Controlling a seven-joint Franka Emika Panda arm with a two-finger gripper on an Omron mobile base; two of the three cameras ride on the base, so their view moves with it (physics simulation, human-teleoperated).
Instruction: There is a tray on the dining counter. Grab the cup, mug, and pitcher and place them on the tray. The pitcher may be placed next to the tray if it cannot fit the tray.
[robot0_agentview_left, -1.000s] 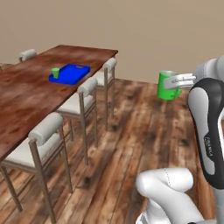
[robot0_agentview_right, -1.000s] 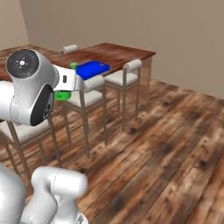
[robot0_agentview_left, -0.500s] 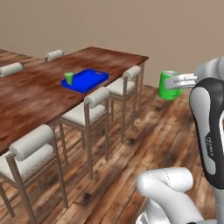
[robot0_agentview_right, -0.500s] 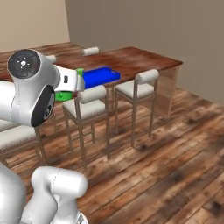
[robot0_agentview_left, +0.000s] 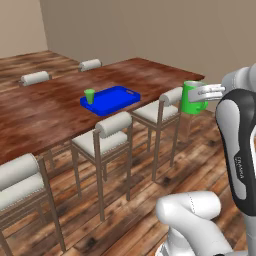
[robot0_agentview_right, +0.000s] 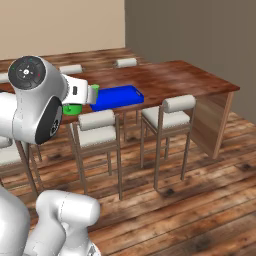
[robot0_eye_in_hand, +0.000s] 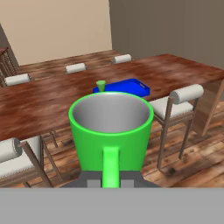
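On tray (robot0_agentview_left: 112, 99), one cup (robot0_agentview_left: 89, 95), one mug (robot0_eye_in_hand: 111, 127) in tool (robot0_eye_in_hand: 110, 181)

stools (robot0_agentview_left: 114, 131): pale, along both sides | floor (robot0_agentview_right: 200, 200): wood planks | wall (robot0_agentview_left: 150, 25): plain, perhaps beige

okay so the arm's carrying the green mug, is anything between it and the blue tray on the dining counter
Yes. The mug, clamped by its handle in the gripper, hangs off the dining counter, with a row of cushioned stools between it and the tray. On the tray only the cup stands, at one end.
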